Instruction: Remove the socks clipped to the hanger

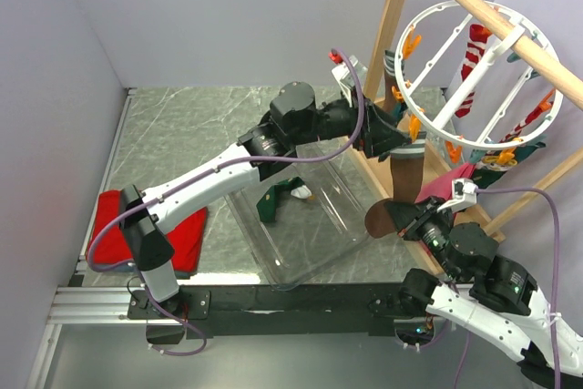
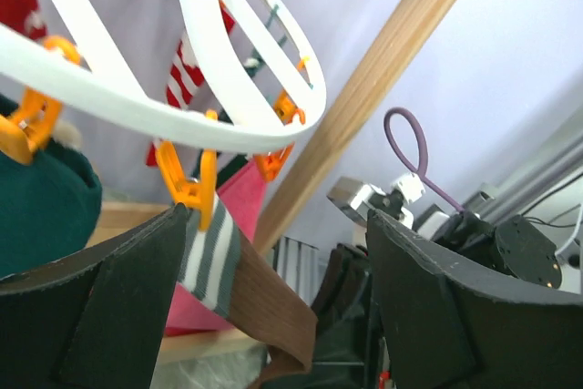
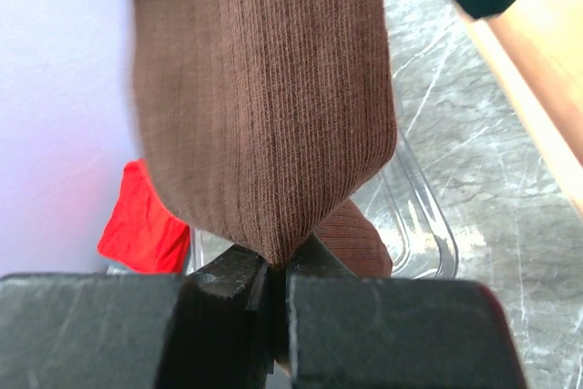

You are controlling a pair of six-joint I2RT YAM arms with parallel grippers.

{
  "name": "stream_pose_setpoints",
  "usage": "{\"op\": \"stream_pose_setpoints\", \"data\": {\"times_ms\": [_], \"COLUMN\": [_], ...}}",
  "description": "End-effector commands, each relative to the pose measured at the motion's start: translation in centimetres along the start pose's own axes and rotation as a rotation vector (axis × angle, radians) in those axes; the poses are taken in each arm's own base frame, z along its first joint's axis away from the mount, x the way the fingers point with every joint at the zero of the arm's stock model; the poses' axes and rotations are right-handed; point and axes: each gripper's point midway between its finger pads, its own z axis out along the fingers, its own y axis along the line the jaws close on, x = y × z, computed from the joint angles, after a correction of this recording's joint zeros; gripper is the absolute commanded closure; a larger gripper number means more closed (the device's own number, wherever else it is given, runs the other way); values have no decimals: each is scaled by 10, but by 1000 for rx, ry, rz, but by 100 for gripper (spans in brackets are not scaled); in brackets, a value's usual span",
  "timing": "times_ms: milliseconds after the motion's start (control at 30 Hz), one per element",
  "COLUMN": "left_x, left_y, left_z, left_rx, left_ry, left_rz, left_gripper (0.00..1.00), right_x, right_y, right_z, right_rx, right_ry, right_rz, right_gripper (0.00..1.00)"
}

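1. From above: my left jaws [image 1: 396, 141] are up at the low rim of the hanger [image 1: 453, 143], right beside the top of the brown sock [image 1: 407, 170]. The sock hangs down from there, and its lower end sits in my right jaws [image 1: 412, 218], well above the surface and just beside the clear tray [image 1: 301, 243]. Its long axis runs from one pair of jaws down to the other.
2. Left wrist: these jaws [image 2: 278, 220] stand wide apart and hold nothing. The orange peg [image 2: 187, 184] biting the sock's striped cuff [image 2: 214, 266] sits inside the gap, close against my left finger and well off the right one. The brown length drops away below. I judge this pair the nearer to the peg, though it is off-centre for a squeeze.
3. Right wrist: these jaws [image 3: 273, 271] are pinched shut on the brown fabric [image 3: 264, 107], which rises straight up and away from them. The tray [image 3: 428, 225] lies just beyond and below, so a pull along the sock's length, away from the peg, looks to be the way out.
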Motion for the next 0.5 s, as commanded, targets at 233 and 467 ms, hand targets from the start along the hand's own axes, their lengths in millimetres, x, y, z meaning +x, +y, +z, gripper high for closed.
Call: {"op": "stream_pose_setpoints", "data": {"times_ms": [233,467], "left_x": [-6,-2], "left_y": [17,20], "left_z": [20,30], "left_rx": [-29,-9], "left_ry": [-32,-23], "left_rz": [38,18], "left_gripper": [29,28], "right_x": [-4,-2], "right_y": [5,5], "right_z": [-12,-11], "right_rx": [-57,-60], "right_ry": [5,13], "right_rz": [11,9], "right_gripper": [100,100]}}
